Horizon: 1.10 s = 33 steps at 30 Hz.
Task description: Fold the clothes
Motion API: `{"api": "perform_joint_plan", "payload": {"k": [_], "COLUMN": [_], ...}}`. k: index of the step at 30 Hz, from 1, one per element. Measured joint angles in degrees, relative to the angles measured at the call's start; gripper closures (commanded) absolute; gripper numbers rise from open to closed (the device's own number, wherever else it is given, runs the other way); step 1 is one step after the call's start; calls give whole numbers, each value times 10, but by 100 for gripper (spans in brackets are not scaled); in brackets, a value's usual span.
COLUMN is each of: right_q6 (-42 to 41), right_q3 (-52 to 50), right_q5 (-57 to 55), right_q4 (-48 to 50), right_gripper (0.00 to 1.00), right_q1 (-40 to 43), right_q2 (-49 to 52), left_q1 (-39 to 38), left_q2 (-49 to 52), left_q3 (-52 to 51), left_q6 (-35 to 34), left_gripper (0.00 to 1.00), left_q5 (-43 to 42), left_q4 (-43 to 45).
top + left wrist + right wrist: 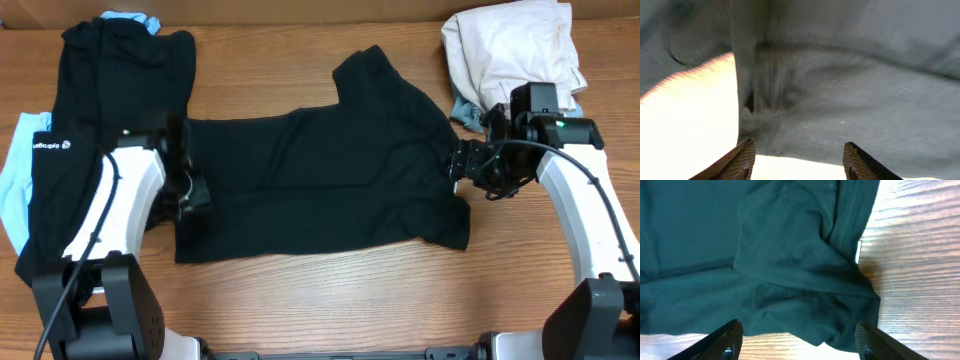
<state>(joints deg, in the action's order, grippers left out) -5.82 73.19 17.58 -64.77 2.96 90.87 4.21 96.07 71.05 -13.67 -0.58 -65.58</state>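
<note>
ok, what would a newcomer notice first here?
A black T-shirt lies spread across the middle of the table, the left arm and right arm at its two ends, jaws open. A crumpled beige garment sits at the far right corner; a black garment with a white logo lies over a light blue one at left.
</note>
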Motion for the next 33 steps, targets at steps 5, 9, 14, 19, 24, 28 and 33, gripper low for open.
{"api": "perform_joint_plan", "payload": {"k": [5,9,14,19,24,28,33], "right_q6": [8,13,14,14,14,14,14], "right_q3": [58,154,243,252,252,252,252], "right_q5": [-12,-34,-57,-66,-71,-73,-73], "right_q4": [-28,-54,-34,-28,-49,-56,-66], "right_gripper": [15,6,6,6,6,6,6], "right_q1": [-31,-56,-68,-68,-69,-68,-68], "right_q2": [0,0,-2,-3,-3,-3,-3], "left_q1": [0,0,0,0,3,16,37], "left_q2": [1,1,-2,18,106,182,245], "left_q3": [125,246,326,330,332,332,332], "left_q6": [22,33,44,88,124,150,181], "left_gripper": [35,20,12,12,12,13,11], "left_q5": [-5,-7,-9,-7,7,7,-3], "left_q4": [-73,-116,-65,1,49,77,113]}}
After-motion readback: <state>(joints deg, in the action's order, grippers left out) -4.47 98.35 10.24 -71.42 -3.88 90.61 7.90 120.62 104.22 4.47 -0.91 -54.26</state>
